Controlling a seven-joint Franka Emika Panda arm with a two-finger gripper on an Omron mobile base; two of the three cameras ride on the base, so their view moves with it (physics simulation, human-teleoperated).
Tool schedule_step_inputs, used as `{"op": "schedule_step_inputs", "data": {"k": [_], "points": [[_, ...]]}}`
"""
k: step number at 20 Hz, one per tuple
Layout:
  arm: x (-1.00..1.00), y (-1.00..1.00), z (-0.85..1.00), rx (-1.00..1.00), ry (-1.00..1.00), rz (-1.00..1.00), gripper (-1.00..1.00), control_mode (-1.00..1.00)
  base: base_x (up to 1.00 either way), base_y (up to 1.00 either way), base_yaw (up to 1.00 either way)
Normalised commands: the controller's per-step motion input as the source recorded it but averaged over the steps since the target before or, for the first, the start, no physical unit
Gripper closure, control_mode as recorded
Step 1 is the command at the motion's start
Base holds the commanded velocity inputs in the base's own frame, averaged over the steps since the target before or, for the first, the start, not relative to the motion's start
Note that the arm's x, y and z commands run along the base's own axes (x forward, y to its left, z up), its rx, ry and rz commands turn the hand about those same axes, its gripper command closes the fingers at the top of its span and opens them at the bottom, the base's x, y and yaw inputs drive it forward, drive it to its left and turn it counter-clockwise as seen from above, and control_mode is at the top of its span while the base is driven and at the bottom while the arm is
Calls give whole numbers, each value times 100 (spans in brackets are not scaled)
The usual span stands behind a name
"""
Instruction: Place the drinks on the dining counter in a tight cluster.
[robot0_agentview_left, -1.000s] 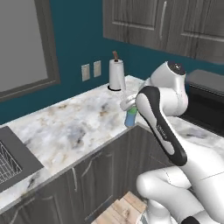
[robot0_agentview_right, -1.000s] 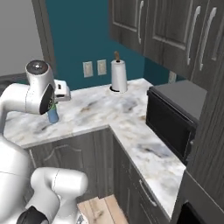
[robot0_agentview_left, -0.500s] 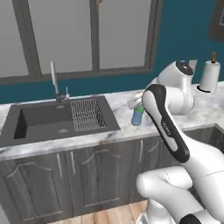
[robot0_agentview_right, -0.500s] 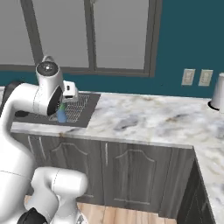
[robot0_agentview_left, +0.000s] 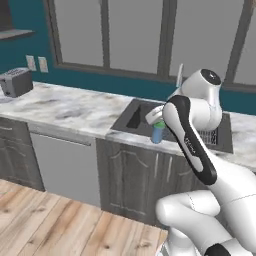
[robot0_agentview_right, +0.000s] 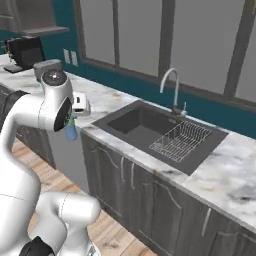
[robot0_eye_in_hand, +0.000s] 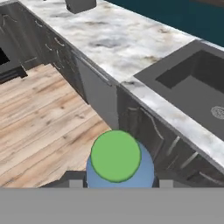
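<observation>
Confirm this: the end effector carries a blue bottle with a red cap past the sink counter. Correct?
Not quite: the cap is green, not red, as the hand view shows. The end effector is carrying the blue bottle past the sink counter.

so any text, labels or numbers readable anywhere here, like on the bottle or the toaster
None can be read.
Pale blue bottle with green cap: plain, no label.
Grey toaster: no marking legible.
Dark coffee machine: too small to tell.
White wall outlets: blank.
</observation>
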Motion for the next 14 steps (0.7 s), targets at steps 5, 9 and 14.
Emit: {"op": "schedule_step_inputs", "data": {"k": [5,9,14], "points": [[0,0,0,0,0,0,100,100,-9,41,94],[0,0,0,0,0,0,100,100,-29,24,90],[0,0,0,0,0,0,100,100,-39,12,89]]}}
